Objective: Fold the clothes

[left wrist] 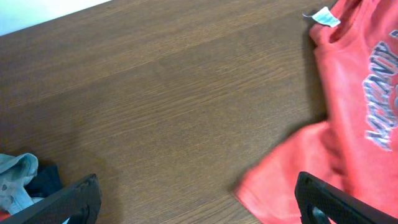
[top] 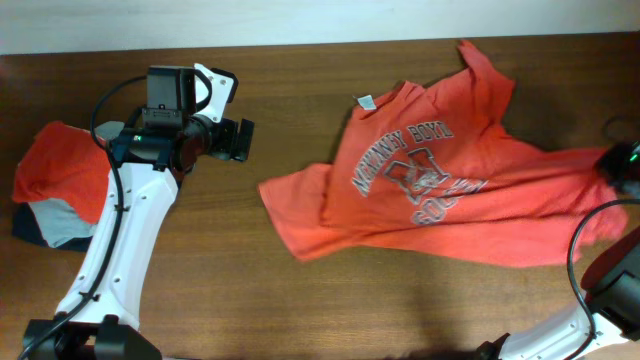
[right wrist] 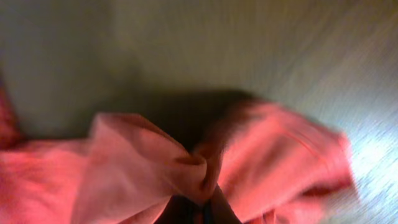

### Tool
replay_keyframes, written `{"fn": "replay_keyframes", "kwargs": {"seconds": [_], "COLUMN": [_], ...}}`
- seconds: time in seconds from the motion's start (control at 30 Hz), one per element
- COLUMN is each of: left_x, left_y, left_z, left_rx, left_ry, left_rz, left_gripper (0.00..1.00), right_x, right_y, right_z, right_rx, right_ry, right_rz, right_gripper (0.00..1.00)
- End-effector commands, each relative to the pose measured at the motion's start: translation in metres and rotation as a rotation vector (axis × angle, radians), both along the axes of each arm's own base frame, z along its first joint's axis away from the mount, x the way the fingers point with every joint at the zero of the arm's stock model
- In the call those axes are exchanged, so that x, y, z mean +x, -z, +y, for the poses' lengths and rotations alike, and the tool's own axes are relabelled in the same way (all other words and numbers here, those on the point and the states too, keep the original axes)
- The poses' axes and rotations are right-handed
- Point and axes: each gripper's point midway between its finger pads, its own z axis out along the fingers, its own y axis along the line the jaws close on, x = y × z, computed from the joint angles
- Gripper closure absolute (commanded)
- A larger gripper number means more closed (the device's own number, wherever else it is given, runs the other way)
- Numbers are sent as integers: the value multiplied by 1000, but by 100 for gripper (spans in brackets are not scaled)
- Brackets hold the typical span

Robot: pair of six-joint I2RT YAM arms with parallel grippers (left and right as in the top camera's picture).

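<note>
A large orange-red T-shirt (top: pixel 440 185) with white-and-dark chest lettering and a white neck tag (top: pixel 366 101) lies rumpled on the right half of the table. My right gripper (top: pixel 622 165) is at the far right edge, shut on the shirt's hem; in the right wrist view the cloth (right wrist: pixel 186 168) bunches into the jaws (right wrist: pixel 208 208). My left gripper (top: pixel 238 140) is open and empty above bare wood, left of the shirt. Its fingers frame mostly bare wood in the left wrist view.
A pile of smaller orange-red, grey-blue and navy pieces (top: pixel 55 190) lies at the left edge, partly under my left arm; a bit shows in the left wrist view (left wrist: pixel 22 180). The wooden table (top: pixel 250 270) ends at a pale wall at the back.
</note>
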Motion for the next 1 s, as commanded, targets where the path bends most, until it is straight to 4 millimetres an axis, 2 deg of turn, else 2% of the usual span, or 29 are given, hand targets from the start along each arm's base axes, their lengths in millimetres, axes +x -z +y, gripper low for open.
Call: {"fn": "replay_keyframes", "kwargs": {"seconds": [0.0, 0.03, 0.17, 0.2, 0.33, 0.4, 0.6, 0.73, 0.8, 0.97], "left_x": [1, 1, 1, 1, 1, 1, 1, 1, 0, 0], "left_y": [-7, -7, -7, -7, -7, -7, -7, -7, -6, -6], "left_z": [-4, -4, -4, -4, -4, -4, -4, -4, -4, -4], "left_rx": [-2, -2, -2, -2, -2, -2, -2, -2, -1, -1], "left_ry": [24, 24, 24, 25, 25, 25, 25, 25, 24, 24], "left_rz": [-19, -19, -19, -20, -20, -20, -19, -19, -15, -12], "left_gripper": [1, 1, 1, 1, 1, 1, 1, 1, 1, 1], "right_x": [19, 18, -3, -14, -49, -64, -100, -112, -110, -107], "right_y": [-26, -26, -15, -11, -3, 2, 36, 65, 80, 100], "right_z": [4, 9, 28, 33, 42, 40, 32, 26, 31, 39], "right_rx": [-5, 9, 90, 116, 188, 204, 271, 269, 301, 338], "right_ry": [-20, -27, -27, -20, 17, 43, 165, 197, 156, 133], "right_rz": [-55, -44, 52, 92, 213, 255, 297, 282, 223, 141], "right_gripper": [41, 28, 12, 12, 12, 12, 12, 12, 13, 29]}}
